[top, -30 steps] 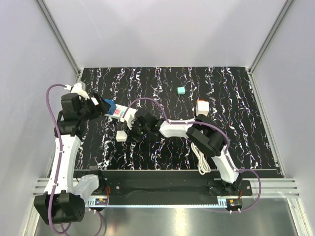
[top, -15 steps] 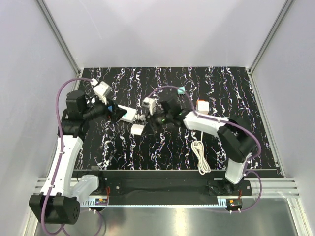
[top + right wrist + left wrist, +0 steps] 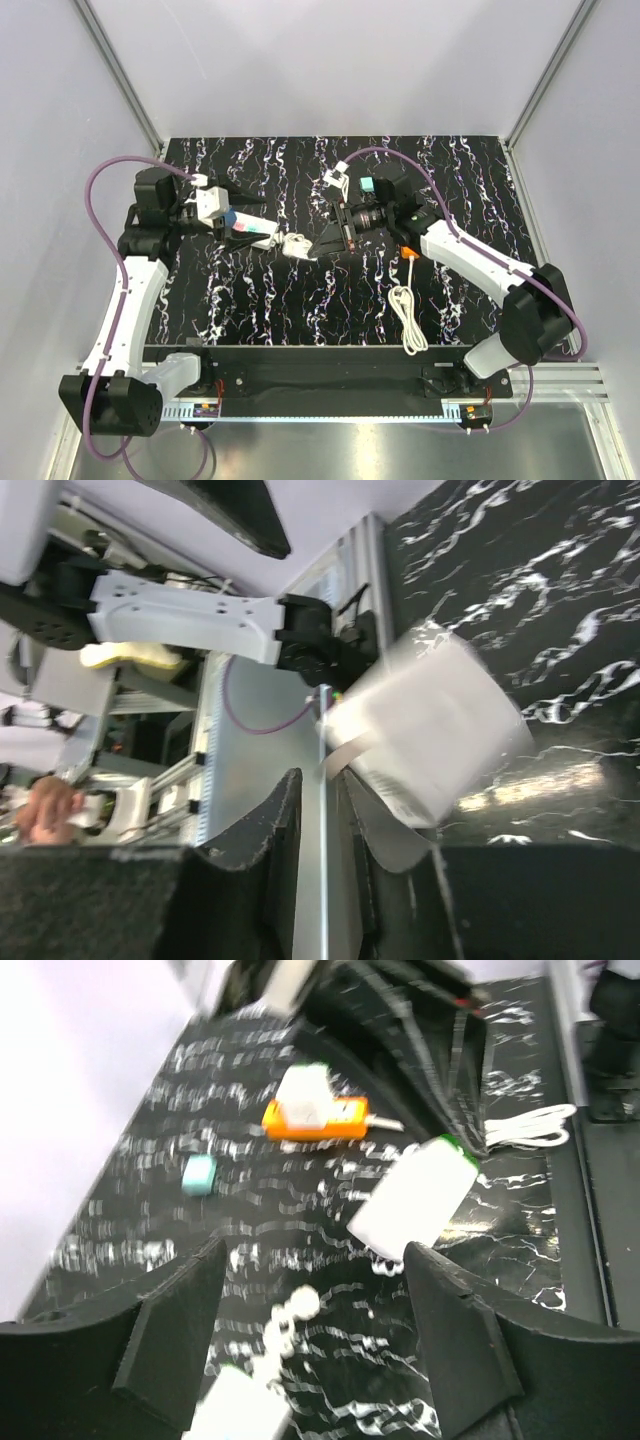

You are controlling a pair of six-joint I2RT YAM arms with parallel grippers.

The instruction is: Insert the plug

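Note:
The plug (image 3: 297,245) is a small white cube with a metal prong. It hangs at the tips of my right gripper (image 3: 322,243), above the mat left of centre. In the right wrist view the blurred plug (image 3: 430,742) sits at the tip of my right gripper (image 3: 320,778), whose jaws are almost closed on its prong. The orange power strip (image 3: 411,251) lies partly under my right arm. In the left wrist view the strip (image 3: 335,1120) carries another white block (image 3: 304,1095). My left gripper (image 3: 258,218) is wide open, and the plug (image 3: 415,1200) lies beyond its fingers.
A white strip with coloured buttons (image 3: 252,232) lies under my left gripper. A tiny teal cube (image 3: 367,186) sits at the back of the mat. A white cable (image 3: 405,310) runs from the orange strip toward the front edge. Grey walls enclose the mat.
My right gripper has swung from the left of the mat toward the centre and the back, with the plug moving along at its tip. My left gripper rose and extended to the right.

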